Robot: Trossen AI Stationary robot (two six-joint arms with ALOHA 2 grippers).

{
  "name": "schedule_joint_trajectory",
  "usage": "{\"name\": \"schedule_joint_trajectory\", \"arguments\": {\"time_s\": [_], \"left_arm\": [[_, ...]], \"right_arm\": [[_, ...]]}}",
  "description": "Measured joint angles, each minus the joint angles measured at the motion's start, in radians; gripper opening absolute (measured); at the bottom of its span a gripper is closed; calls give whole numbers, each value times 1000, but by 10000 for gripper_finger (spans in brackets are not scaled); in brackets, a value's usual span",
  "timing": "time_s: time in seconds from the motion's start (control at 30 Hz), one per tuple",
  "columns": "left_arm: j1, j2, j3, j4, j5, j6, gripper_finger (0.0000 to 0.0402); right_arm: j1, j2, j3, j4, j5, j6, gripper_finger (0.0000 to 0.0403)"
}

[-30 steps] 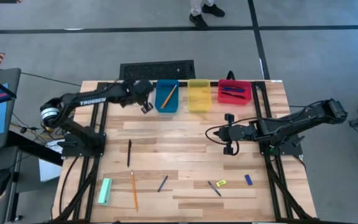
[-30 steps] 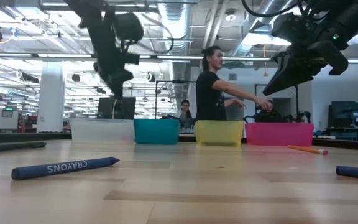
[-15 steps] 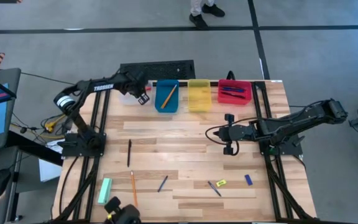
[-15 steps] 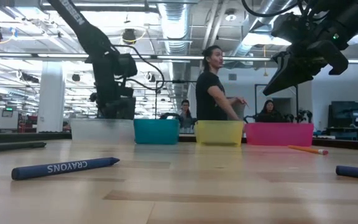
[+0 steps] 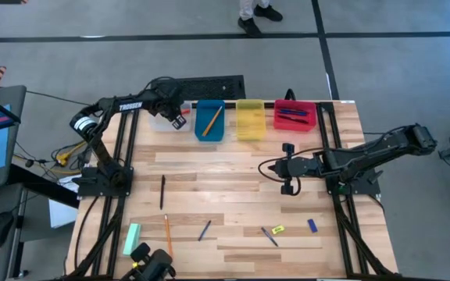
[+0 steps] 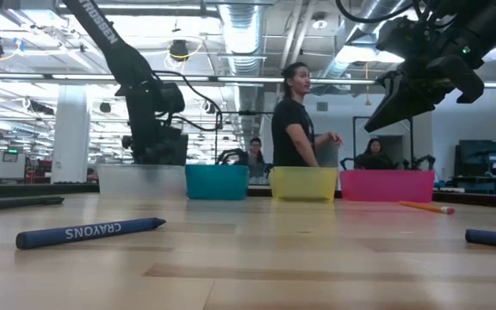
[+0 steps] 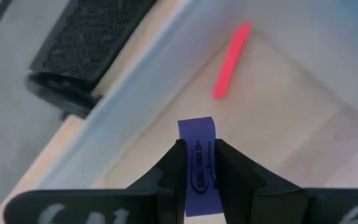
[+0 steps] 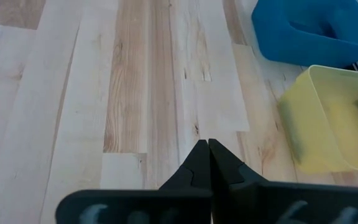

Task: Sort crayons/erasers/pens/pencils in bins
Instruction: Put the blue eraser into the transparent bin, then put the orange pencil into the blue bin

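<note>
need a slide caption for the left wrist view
Left gripper shut on a purple eraser, held over the clear bin where a pink-red eraser already lies.

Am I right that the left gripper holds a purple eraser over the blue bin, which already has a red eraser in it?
Not quite. The left gripper holds the purple eraser over the clear bin, not the blue one. The left wrist view shows its see-through walls, with the red eraser lying inside.
</note>
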Motion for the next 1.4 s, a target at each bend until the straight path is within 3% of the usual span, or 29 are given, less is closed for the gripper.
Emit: {"name": "schedule_joint_trajectory", "arguments": {"time_s": [0.3,0.6,0.77,0.97,1.23,1.4], "left_arm": [[1,42,0,38,-1,2,58],[-10,39,0,32,-20,8,107],[-29,7,0,24,-72,35,114],[-59,-88,0,-8,-111,38,92],[-154,-270,0,-32,-35,-27,7],[-278,-363,-84,95,3,-59,3]], "right_arm": [[1,0,0,0,0,0,3],[1,0,0,0,0,-1,3],[1,0,0,-1,0,-3,3],[1,0,0,-1,0,-2,3],[1,0,0,-1,0,-1,3],[1,0,0,0,0,0,3]]}}
